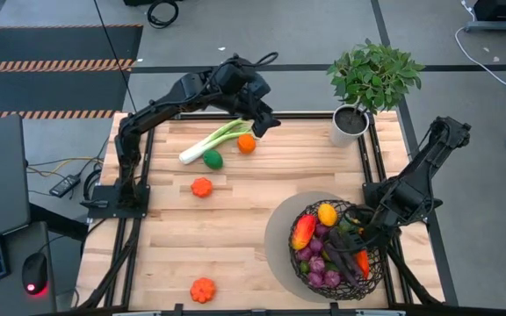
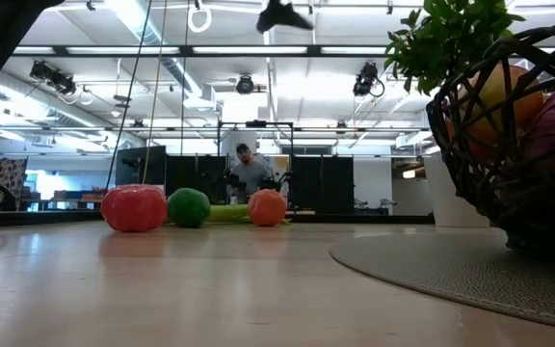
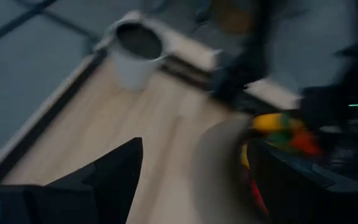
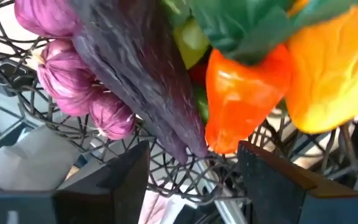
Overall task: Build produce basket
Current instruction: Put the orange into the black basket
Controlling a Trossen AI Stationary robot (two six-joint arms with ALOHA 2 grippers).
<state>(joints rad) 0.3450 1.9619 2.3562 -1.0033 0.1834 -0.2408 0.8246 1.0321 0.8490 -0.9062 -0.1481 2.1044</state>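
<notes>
The dark wire basket stands on a round grey mat at the near right. It holds produce: a yellow fruit, a red-orange pepper, purple pieces and a dark eggplant. My right gripper hangs open over the basket's right side, its fingers on either side of the mesh below an orange pepper, with nothing between them. My left gripper is open and raised above the far middle, over the leek and the orange. A lime lies on the table beside the leek.
Two small orange pumpkins lie on the wood, one at left centre and one near the front edge. A white pot with a leafy plant stands at the far right corner. A person shows far behind the table.
</notes>
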